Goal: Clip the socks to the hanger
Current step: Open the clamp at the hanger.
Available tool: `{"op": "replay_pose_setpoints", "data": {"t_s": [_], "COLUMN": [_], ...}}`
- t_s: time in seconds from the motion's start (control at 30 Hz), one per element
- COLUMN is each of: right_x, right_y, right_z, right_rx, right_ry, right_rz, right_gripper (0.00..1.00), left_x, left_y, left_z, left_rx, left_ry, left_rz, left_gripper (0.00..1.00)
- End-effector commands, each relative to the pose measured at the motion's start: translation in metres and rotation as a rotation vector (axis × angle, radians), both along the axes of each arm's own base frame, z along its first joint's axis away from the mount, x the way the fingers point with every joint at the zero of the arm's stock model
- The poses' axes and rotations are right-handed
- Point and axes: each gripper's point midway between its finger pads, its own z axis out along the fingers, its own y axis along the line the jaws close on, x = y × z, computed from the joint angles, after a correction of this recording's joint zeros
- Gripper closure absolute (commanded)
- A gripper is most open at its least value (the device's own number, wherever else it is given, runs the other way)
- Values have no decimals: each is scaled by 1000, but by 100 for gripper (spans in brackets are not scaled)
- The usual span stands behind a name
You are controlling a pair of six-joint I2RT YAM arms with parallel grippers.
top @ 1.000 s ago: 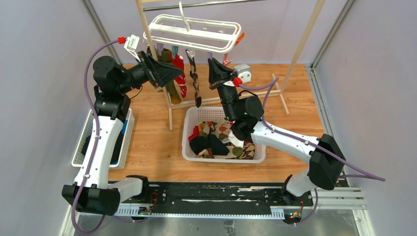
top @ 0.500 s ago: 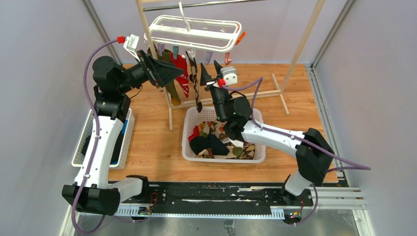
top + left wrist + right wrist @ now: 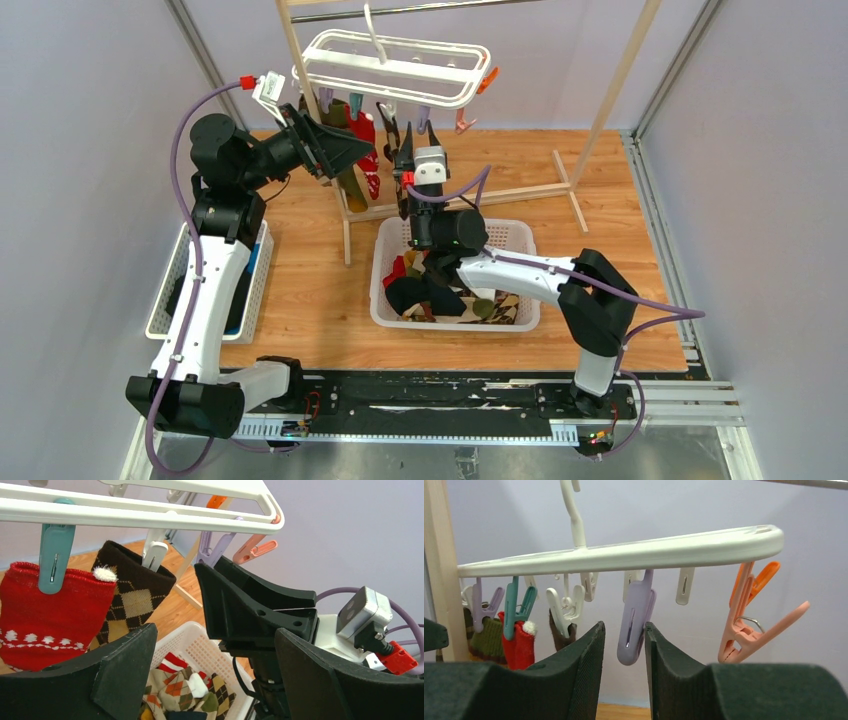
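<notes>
Hanger: The white hanger point(image 3: 624, 552) hangs by its hook, so its clips dangle where I can reach them from below.
Socks up: A red sock point(image 3: 50, 615) hangs from a teal clip point(image 3: 54, 555). A brown argyle sock point(image 3: 132, 600) hangs from a white clip beside it.
Socks left: More socks point(image 3: 440, 290) lie in the white basket point(image 3: 395, 235) on the counter point(image 3: 300, 290), under the hanger.
Right gripper: The right gripper point(image 3: 624, 627) is up under the rail. Its jaws are a little apart, with the purple clip point(image 3: 636, 625) between them. I cannot tell if they press on it yet. It holds no sock.
Left gripper: The left gripper point(image 3: 350, 150) has its jaws wide apart and holds nothing. It is near the argyle sock.
My guess: I want to pinch the purple clip open, but a sock must come up from the basket first.
</notes>
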Motion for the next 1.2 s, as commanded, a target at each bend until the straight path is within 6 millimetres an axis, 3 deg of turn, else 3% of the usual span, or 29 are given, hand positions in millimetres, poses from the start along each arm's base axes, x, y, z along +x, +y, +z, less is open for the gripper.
{"op": "replay_pose_setpoints", "data": {"t_s": [0.0, 0.33, 0.67, 0.83, 1.03, 1.17], "right_x": [-8, -12, -19, -12, -11, -8], "right_y": [-12, -19, -26, -36, -26, -23], "right_z": [19, 17, 20, 14, 11, 9], "right_rx": [32, 119, 185, 214, 188, 183], "right_ry": [-46, -25, -27, -1, 9, 6], "right_rz": [-72, -20, 107, 103, 153, 158], "right_gripper": [67, 99, 100, 85, 65, 61], "left_x": [1, -4, -4, -5, -5, -5], "left_y": [3, 3, 4, 4, 4, 5], "left_z": [2, 6, 5, 5, 6, 8], "left_rx": [6, 17, 27, 28, 28, 28], "left_ry": [-19, -35, -29, -31, -34, -39], "left_rz": [9, 5, 9, 7, 6, 8], "left_gripper": [8, 5, 3, 3, 3, 4]}}
